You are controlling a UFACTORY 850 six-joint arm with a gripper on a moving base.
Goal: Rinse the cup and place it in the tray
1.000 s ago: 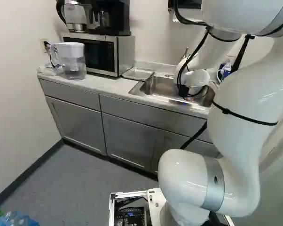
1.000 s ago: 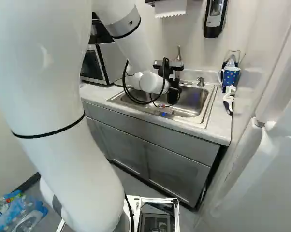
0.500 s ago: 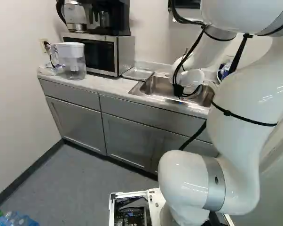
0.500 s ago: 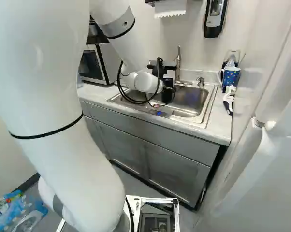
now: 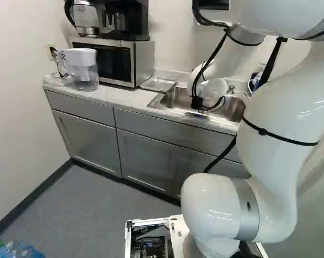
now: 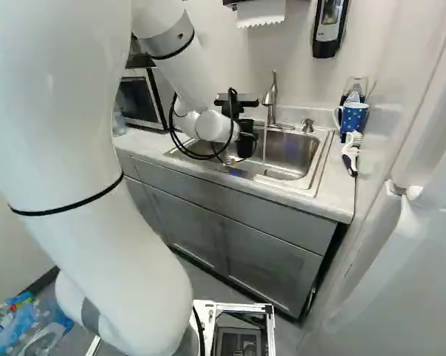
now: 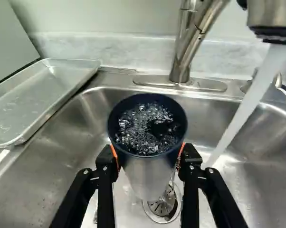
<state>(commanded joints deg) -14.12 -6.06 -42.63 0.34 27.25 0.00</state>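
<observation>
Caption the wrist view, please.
Cup of bubbly water gripped in the pincer over the sink, beside the running stream.

A kitchenette is shown, marked by a sink (image 6: 313,191), faucet (image 6: 273,96), microwave (image 5: 136,63) and grey cabinets (image 5: 146,158).

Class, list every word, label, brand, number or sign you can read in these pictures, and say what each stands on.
None can be read.
Cup: no lettering shows on the side in view.
Tray: no lettering shows.
Bottle pack: its coloured labels are too small and blurred.
Wall dispenser: any marks are too small.
Spotted mug: spots, no words to make out.
</observation>
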